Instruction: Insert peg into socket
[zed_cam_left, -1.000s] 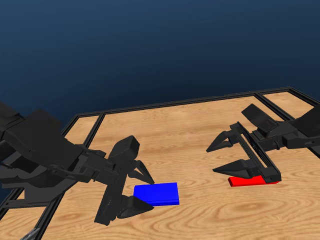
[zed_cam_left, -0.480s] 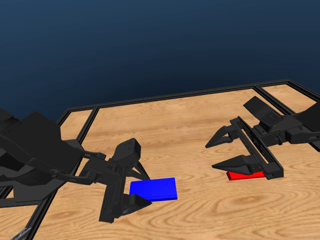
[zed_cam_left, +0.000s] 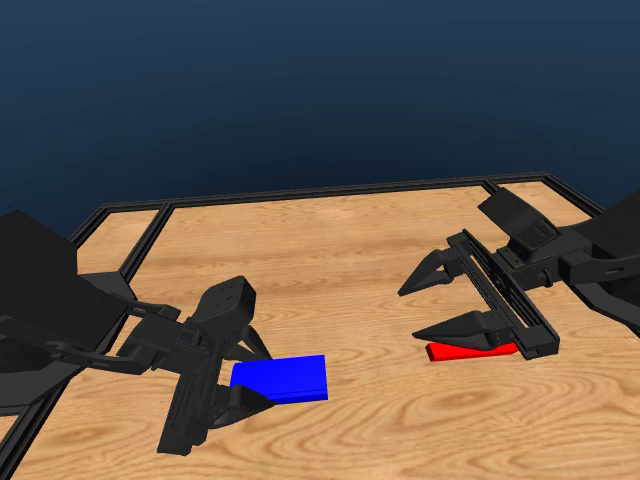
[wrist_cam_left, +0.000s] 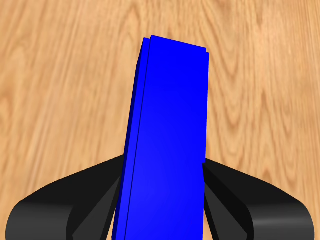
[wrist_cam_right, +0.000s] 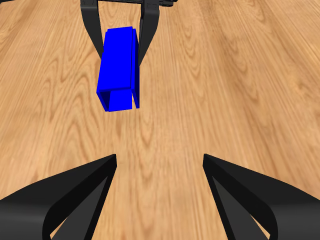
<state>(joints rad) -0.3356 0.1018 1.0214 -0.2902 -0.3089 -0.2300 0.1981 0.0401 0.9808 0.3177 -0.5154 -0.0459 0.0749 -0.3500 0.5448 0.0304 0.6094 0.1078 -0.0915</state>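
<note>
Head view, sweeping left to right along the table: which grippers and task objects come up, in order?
left gripper → socket → peg → right gripper, whose jaws spread above the peg, so those two overlap somewhat.

Nothing here can be read: no lettering, label, brand mark, number or sign shows on anything in any of the three views.
</note>
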